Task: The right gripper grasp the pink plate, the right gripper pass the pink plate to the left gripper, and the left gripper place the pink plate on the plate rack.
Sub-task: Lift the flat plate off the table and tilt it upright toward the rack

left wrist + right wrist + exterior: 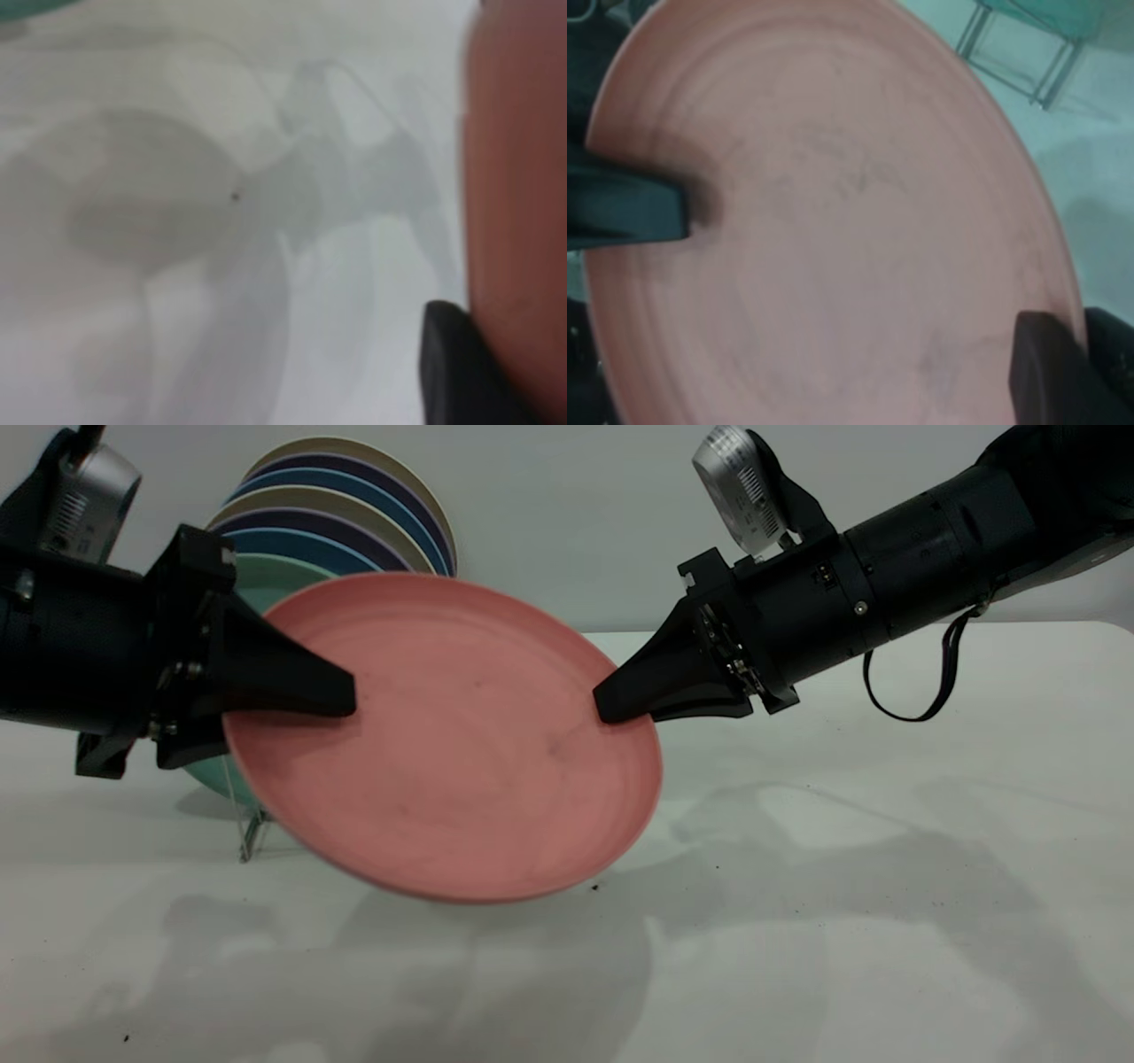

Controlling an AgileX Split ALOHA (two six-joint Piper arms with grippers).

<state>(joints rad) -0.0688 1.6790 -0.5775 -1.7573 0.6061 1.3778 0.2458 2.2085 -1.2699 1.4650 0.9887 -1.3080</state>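
The pink plate (452,753) is hanging in the air above the white table (886,921), tilted with its upper face turned toward the exterior camera and its lower edge well clear of the tabletop, where it is casting a broad shadow. The left gripper (341,700) is reaching in from the left side of the exterior view and is closing on the plate's left rim, one pointed finger lying across the upper face while the other is passing behind the plate. The right gripper (611,704) is coming in from the right side and is pinching the opposite rim, its finger tip pressing on the plate's right edge; a looped black cable (930,682) is dangling under that arm. Only the right gripper is closed on the plate; the left is still closing. In the right wrist view the plate (833,230) is filling most of the frame, with the left finger (629,217) overlapping its far rim and the right finger (1050,372) on the near rim. In the left wrist view the plate (518,204) is showing edge-on beside one dark finger (461,372). Behind the plate, the plate rack (252,828) is standing on the table, carrying a teal-green plate (266,576) and a row of blue, purple and beige plates (354,505) upright
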